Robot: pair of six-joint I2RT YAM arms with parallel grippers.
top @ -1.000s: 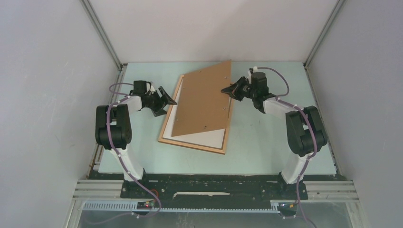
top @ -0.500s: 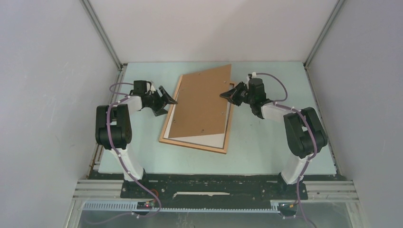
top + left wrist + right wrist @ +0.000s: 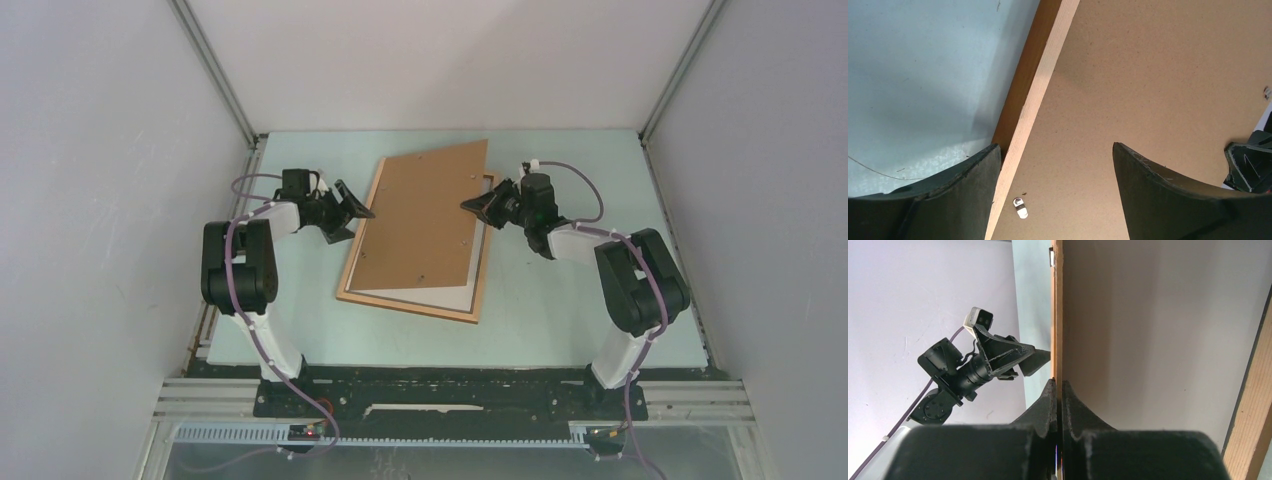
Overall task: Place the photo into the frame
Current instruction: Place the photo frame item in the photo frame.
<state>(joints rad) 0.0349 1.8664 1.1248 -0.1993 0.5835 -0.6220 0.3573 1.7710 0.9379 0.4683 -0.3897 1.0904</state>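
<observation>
Here, right end effector (image 3: 478, 203) pinches board (image 3: 425, 215) edge to seat it in frame (image 3: 1033, 95), w/ left end effector (image 3: 355, 208) spread alongside.

1. The brown board (image 3: 425, 215), centre of the top view: fibreboard, matt and finely speckled.
2. The frame (image 3: 1040, 95): pale bare wood with faint grain and no gloss; its outer side is a darker brown.
3. The small clip (image 3: 1019, 207), bottom of the left wrist view: shiny metal.
4. The table (image 3: 560, 300): pale blue-green, smooth and matt, with hairline scratches.
5. The left gripper (image 3: 1055, 146), its fingers (image 3: 1168, 200): black matt plastic, scuffed along the edges.
6. The white sheet (image 3: 430, 294), lower part of the frame: smooth, flat white.
</observation>
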